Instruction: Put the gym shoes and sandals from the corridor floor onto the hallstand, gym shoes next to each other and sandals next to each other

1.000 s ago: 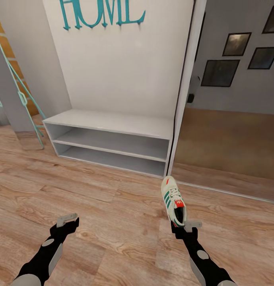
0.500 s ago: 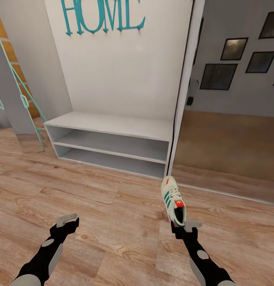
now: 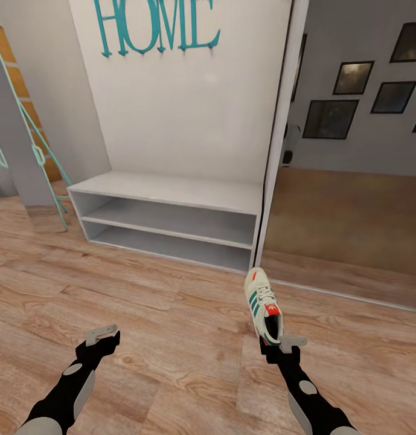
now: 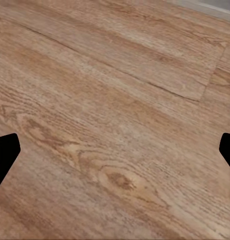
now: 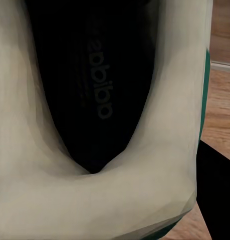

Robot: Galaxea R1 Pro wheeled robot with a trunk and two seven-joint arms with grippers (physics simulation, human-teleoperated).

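The light brown wood-plank floor (image 3: 171, 314) shows matt, visible grain, the pale grey-white shoe rack (image 3: 171, 211) looks smooth and matt, and the cream-white green-striped lace-up sneaker (image 3: 263, 305) appears smooth leather-like.

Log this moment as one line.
right pincer: shut on gym shoe, toe toward hallstand | left pincer: open, over corridor floor | hallstand: no shoes visible

View seems to tilt slightly up

two slim black arms with grey panels — black fingers on left gripper (image 3: 103, 333) and right gripper (image 3: 290, 343).
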